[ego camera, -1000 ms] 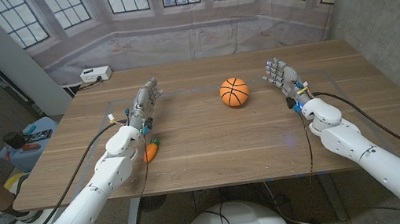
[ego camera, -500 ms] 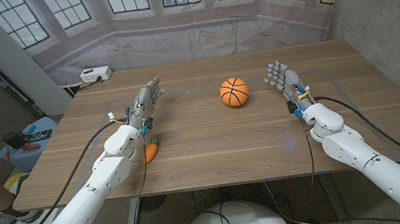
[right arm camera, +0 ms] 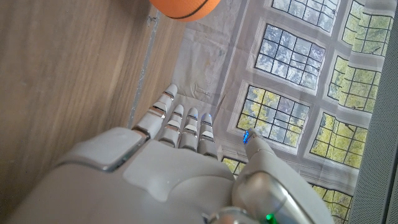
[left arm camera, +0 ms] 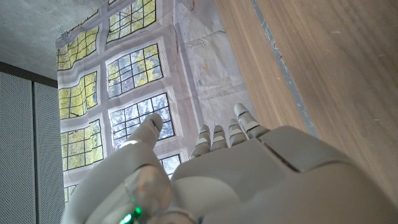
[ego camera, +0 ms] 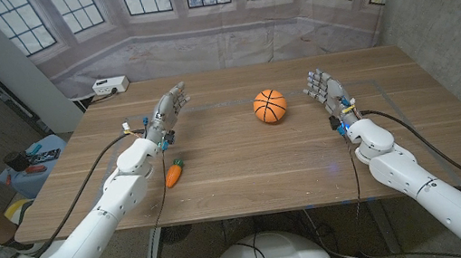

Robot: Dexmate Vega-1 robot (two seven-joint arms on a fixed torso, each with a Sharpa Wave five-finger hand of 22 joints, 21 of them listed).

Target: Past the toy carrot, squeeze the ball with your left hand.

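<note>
Left hand (ego camera: pixel 167 111) above the desk (ego camera: pixel 244 159) near its far left part, fingers spread and extended, holding nothing; the left wrist view shows the same hand (left arm camera: pixel 249 174) with fingertips (left arm camera: pixel 241 112) apart against the window backdrop, though whether the hand touches the desk is hard to tell from here. Ball (ego camera: pixel 270 106), orange with black seams, sits on the desk well to the right of the left hand and slightly nearer the robot, untouched. Toy carrot (ego camera: pixel 173 172) lies on the desk just behind the left hand, beside the forearm. Right hand (ego camera: pixel 324 89) stands near the ball on its other side, fingers spread, empty; ball (right arm camera: pixel 183 7) visible beyond the right hand (right arm camera: pixel 180 168) in the right wrist view.
</note>
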